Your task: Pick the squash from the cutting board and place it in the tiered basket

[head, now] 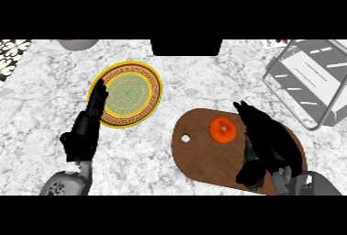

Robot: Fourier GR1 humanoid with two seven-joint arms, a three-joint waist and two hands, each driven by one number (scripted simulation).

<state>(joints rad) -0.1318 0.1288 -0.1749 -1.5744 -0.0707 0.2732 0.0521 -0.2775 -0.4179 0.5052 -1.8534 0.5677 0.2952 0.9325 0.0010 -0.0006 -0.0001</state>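
The dark green squash is lying on the brown oval wooden cutting board (pixel 203 156), partly under the black right hand (pixel 271 144), which is hovering over the board with fingers relaxed and holding nothing. The grey wire tiered basket (pixel 313 82) is sitting beyond that hand, to its upper right, so picking and placing both seem left to do. The left hand (pixel 85 131) is resting open beside a yellow patterned plate (pixel 129 94). No writing is readable.

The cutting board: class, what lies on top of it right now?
On the brown cutting board lie an orange tangerine and a dark green squash. The robot's right hand reaches over the board beside the tangerine, fingers extended, and hides whatever board surface lies beneath it.
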